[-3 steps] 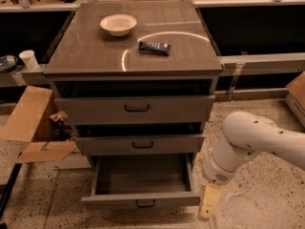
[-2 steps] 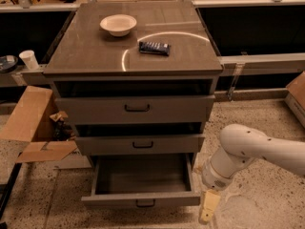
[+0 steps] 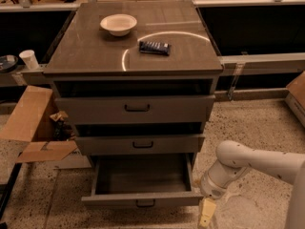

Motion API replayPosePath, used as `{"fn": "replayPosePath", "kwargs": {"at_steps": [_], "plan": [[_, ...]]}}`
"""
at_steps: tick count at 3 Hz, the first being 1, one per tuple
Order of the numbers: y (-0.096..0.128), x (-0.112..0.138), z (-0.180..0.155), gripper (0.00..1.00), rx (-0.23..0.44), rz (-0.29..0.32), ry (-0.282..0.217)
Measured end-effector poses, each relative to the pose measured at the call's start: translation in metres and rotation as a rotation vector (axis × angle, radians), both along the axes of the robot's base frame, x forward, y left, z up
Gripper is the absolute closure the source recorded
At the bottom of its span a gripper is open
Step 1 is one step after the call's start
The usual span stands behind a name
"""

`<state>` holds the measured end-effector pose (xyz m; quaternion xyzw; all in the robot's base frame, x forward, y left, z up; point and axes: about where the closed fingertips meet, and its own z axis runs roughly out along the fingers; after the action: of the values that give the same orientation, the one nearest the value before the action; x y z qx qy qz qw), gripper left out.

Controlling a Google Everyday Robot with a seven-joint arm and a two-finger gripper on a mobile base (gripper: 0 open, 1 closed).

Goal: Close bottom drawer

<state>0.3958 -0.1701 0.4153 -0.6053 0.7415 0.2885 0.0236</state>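
Near floor (image 3: 259, 128); bottom drawer (image 3: 114, 200) juts toward camera; end effector (image 3: 207, 216) beside front corner

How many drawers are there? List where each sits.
3: top drawer under the cabinet top, middle drawer below it, bottom drawer lowest, pulled out farthest. The gripper hangs beside its front corner.

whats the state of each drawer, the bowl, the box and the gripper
bottom drawer: pulled far open, looks empty
middle drawer: slightly open
top drawer: slightly open
bowl: upright
box: flaps open
gripper: low, beside bottom drawer's right front corner
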Motion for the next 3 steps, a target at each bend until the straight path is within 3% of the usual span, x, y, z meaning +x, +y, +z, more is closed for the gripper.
{"fn": "replayPosePath", "kwargs": {"at_steps": [2,3], "plan": [[0.017,-0.003,-0.087,0.00,0.127,0.010,0.134],[0.018,-0.004,-0.092,0.00,0.136,0.015,0.137]]}}
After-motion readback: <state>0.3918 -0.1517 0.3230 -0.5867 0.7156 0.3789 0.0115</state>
